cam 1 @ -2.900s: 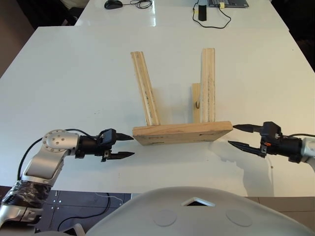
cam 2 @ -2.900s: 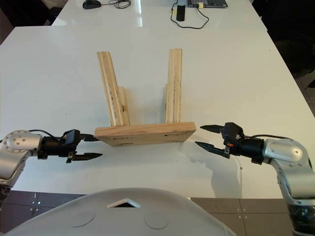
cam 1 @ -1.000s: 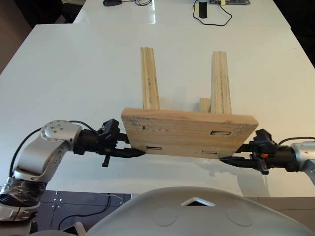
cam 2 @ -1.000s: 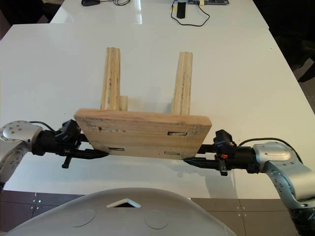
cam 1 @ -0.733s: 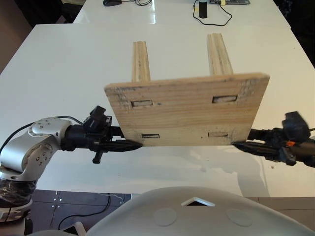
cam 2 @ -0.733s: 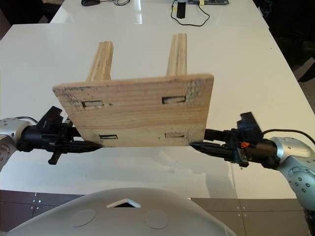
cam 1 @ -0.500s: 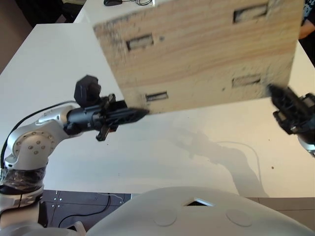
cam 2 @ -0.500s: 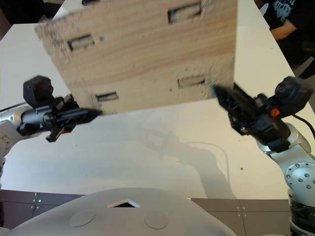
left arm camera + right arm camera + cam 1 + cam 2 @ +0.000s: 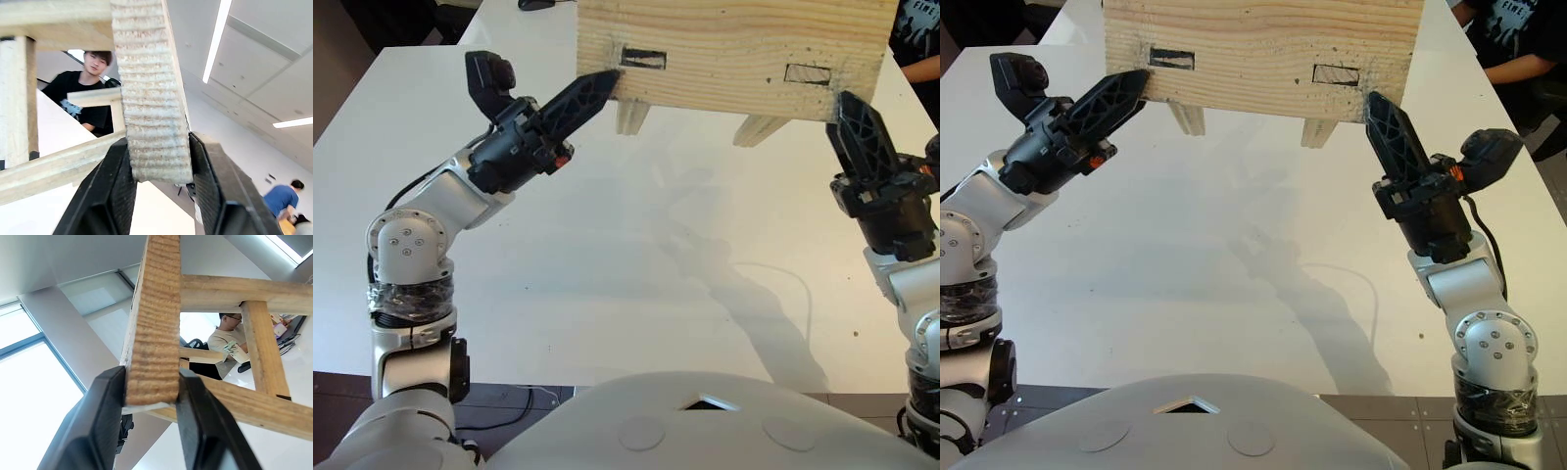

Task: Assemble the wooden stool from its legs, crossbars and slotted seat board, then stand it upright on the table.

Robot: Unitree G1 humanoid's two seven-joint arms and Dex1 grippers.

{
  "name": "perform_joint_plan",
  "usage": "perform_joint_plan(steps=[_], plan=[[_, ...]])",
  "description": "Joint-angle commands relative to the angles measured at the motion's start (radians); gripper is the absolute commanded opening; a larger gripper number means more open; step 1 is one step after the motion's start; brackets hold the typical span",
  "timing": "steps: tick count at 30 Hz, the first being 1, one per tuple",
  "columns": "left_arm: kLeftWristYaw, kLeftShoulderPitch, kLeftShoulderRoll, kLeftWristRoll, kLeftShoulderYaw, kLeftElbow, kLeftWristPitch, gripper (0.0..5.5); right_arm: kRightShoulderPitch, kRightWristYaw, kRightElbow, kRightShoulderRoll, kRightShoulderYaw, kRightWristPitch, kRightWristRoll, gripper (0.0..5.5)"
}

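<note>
In the left eye view, the stool [image 9: 756, 129] is held up in the air above the white table [image 9: 636, 255], near the top edge of the picture. Its seat board [image 9: 734, 39] turns its flat face toward the camera, and two slots [image 9: 642, 59] show in this face. Under the lower edge of the board the ends of two legs [image 9: 631, 116] come out, pointing away from the camera. The left gripper [image 9: 595, 88] touches the left lower corner of the board, and the right gripper [image 9: 850, 110] touches the right lower corner - one arm on each side, both raised.

The right eye view shows the same arrangement, with the board between the two grippers.

In the left wrist view, two black fingers [image 9: 110, 196] press on both faces of the board, and the rough end grain of it stands between them - the jaws are closed narrowly on the seat board. Beyond it, a leg and the crossbars [image 9: 54, 169] join under the board.

In the right wrist view, the fingers [image 9: 100, 431] of the right gripper clamp the other end of the board in the same way, one on each face. A leg and two crossbars show behind it.
</note>
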Motion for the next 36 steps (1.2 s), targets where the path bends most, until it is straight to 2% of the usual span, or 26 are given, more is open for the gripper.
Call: perform_joint_plan(steps=[1,9,16,22,23,28,31,36], plan=[[0.363,-0.123,-0.031,0.245,-0.084,-0.034,0.016,1.58,-0.118,-0.196,-0.105,-0.053,0.123,0.130,-0.227,1.47],[0.571,-0.135,-0.074,0.278,-0.091,0.007,0.024,1.86,-0.249,-0.591,-0.008,0.015,0.132,0.097,-0.180,1.50],[0.708,-0.205,-0.096,0.215,-0.089,0.025,0.045,1.97,-0.386,-0.786,0.079,0.029,0.145,0.114,-0.076,1.61],[0.808,-0.210,-0.092,0.248,-0.117,0.078,0.101,2.01,-0.428,-0.817,0.183,0.028,0.168,0.173,-0.145,1.65],[0.818,-0.211,-0.096,0.253,-0.121,0.099,0.108,2.38,-0.427,-0.815,0.191,0.030,0.168,0.174,-0.153,2.04],[0.820,-0.217,-0.126,0.291,-0.099,0.156,0.132,3.22,-0.440,-0.814,0.197,0.071,0.139,0.203,-0.191,2.83],[0.790,-0.226,-0.156,0.288,-0.063,0.175,0.124,3.66,-0.449,-0.803,0.194,0.100,0.105,0.205,-0.204,3.15],[0.647,-0.224,-0.136,0.424,-0.057,0.148,0.082,3.66,-0.453,-0.762,0.208,0.123,0.061,0.181,-0.346,3.15]])
